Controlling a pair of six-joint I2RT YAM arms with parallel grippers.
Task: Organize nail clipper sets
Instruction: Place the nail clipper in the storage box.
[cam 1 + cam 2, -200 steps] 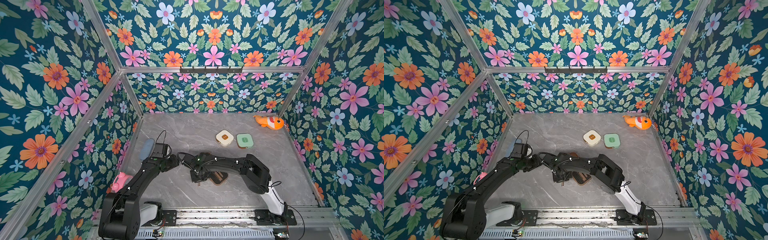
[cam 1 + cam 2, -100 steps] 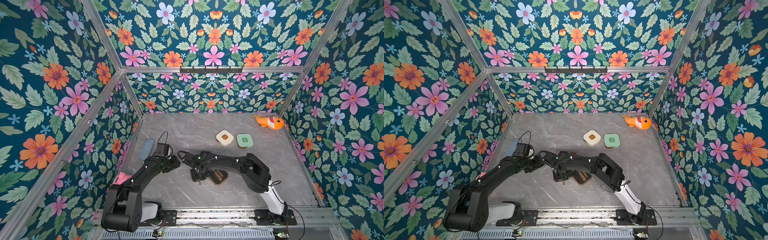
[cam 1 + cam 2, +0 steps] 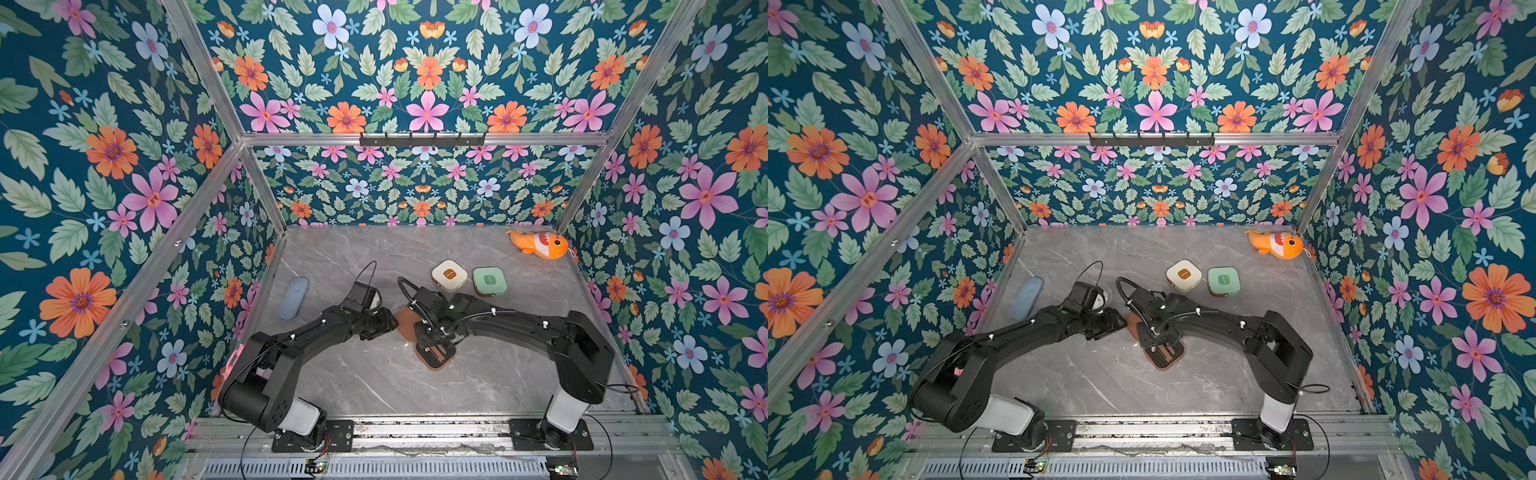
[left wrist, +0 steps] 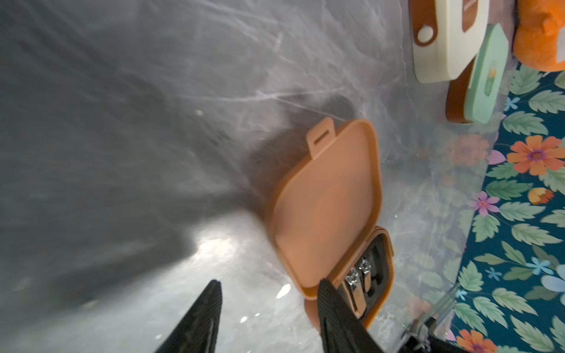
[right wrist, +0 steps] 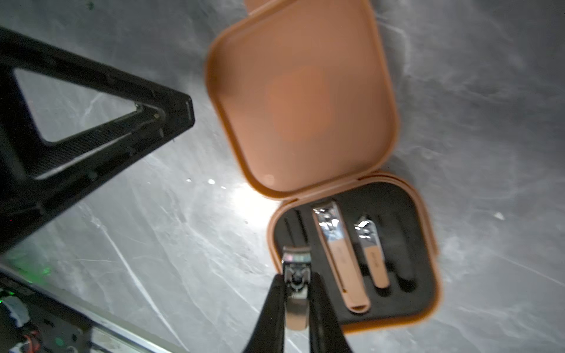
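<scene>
The brown case (image 3: pixel 434 356) lies open at the table's middle, lid (image 5: pixel 302 101) flat and black tray (image 5: pixel 403 244) up. Two clippers sit in the tray, a long one (image 5: pixel 339 253) and a short one (image 5: pixel 373 253). My right gripper (image 5: pixel 295 276) hovers over the tray's edge, shut on a third nail clipper (image 5: pixel 296 293). My left gripper (image 4: pixel 269 287) is open and holds nothing, one finger (image 4: pixel 328 301) right at the rim of the lid (image 4: pixel 327 207). In both top views the cream case (image 3: pixel 449 275) and mint case (image 3: pixel 489 281) stand closed behind the arms.
An orange fish plush (image 3: pixel 540 245) lies in the back right corner. A pale blue oblong case (image 3: pixel 294 297) rests by the left wall. Something pink (image 3: pixel 233 360) shows behind my left arm near the left wall. Floral walls enclose the grey marble table (image 3: pixel 374 382).
My left gripper has moved right, up to the brown case's lid. My right gripper's jaws have narrowed onto the nail clipper and it has risen and moved right, over the tray's edge.
</scene>
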